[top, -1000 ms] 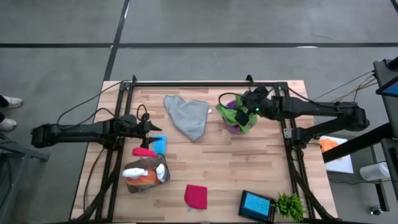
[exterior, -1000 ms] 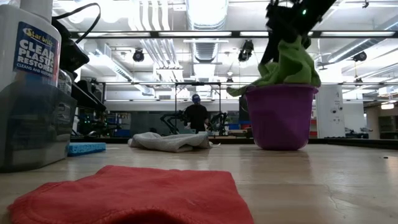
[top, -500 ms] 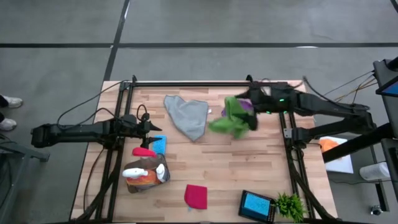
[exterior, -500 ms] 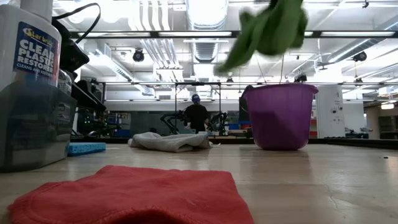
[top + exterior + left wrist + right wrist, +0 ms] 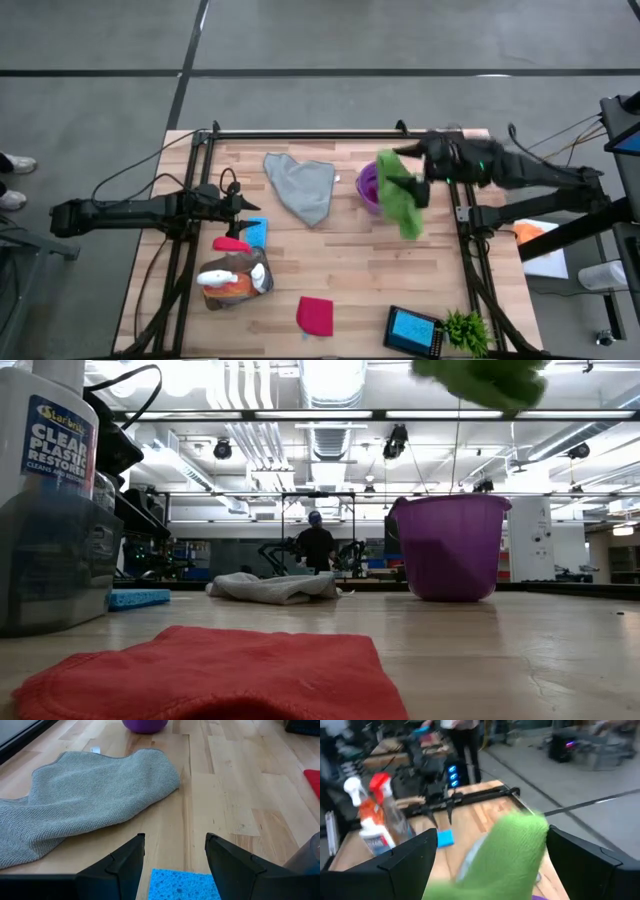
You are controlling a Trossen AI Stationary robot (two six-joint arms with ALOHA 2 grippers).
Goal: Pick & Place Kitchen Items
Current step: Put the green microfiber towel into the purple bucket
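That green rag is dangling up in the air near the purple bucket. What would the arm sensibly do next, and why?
Probably carry it sideways to bare wood and lower it. The right gripper holds the green cloth aloft, hanging clear beside the purple bucket, and the table there is bare. The left gripper waits over the blue sponge.

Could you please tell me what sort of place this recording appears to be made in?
Probably a robotics lab or workshop hall: the low view shows exposed ceiling ducts and strip lights, a person at another arm rig in the background, and the wooden table stands on a bare concrete floor.
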